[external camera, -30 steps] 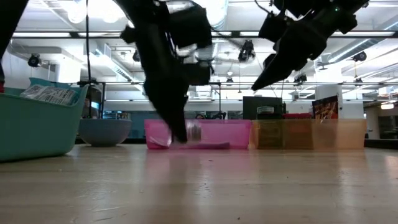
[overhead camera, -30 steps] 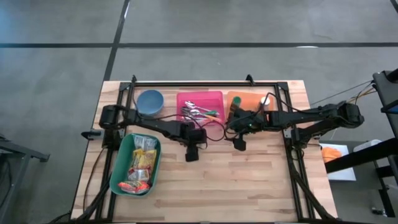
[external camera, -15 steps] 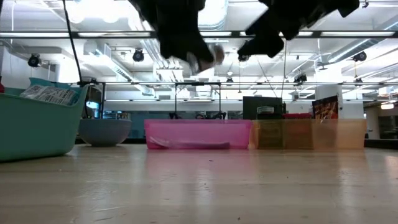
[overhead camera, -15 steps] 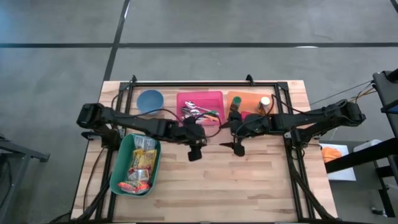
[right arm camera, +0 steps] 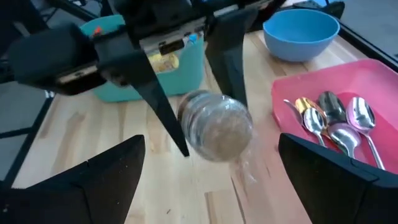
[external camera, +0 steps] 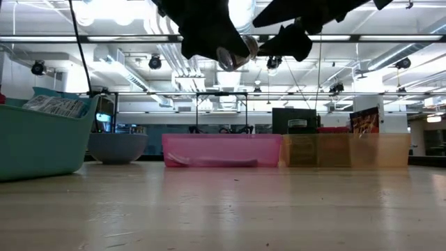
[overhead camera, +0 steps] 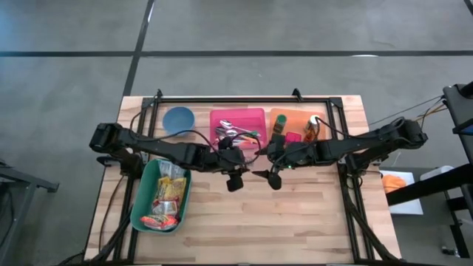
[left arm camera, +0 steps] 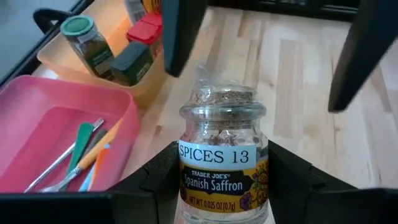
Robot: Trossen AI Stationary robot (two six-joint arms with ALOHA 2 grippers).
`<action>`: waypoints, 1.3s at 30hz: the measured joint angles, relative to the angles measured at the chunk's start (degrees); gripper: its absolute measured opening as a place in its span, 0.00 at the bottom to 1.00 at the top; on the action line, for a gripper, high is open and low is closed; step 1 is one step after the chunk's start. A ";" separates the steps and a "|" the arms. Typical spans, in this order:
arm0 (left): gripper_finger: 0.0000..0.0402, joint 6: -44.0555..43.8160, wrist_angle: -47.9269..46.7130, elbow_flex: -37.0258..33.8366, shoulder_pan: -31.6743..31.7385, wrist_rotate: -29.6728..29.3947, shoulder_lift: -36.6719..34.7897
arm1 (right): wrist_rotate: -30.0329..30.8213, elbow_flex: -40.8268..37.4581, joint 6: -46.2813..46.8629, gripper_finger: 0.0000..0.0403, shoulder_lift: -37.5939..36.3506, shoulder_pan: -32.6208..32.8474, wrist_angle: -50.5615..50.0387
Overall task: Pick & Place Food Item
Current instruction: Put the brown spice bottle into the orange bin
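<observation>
- My left gripper is clamped on the saffron jar, fingers on both sides of the glass. The jar is upright in my grip with its label readable, so I judge the hold to be square and steady.
- The jar hangs in the air over the middle of the table, just in front of the pink tray. In the low view nothing touches the wood beneath it.
- My right gripper faces the jar with its fingers spread wide and holding nothing. One finger sits on each side of the jar's capped end, not touching it. This looks like a handover setup.
- The orange bin at the far edge holds other spice jars. I'd guess the jar belongs with them, or came from there.
- The teal basket of snack packets sits near the table's left edge. The blue bowl is at the far edge beside the pink tray, which holds cutlery.
- The surface is a light wood butcher-block top with a black frame around it.
- The room is a large hall with a grey concrete floor, ceiling strip lights and shelving behind.
</observation>
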 joint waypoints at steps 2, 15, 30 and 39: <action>0.44 0.02 0.07 -0.02 -0.67 -0.06 0.00 | 0.09 0.50 0.10 0.91 0.56 0.00 0.69; 0.44 1.57 3.80 0.04 -4.44 -0.22 0.00 | -0.53 0.65 2.12 0.91 1.46 1.50 3.06; 0.44 3.09 5.55 0.50 -4.38 -0.95 0.00 | -0.80 0.65 1.05 0.72 1.46 1.88 3.69; 0.44 2.87 5.50 0.50 -4.38 -1.17 0.00 | -4.24 0.65 -0.21 0.41 1.44 1.87 4.50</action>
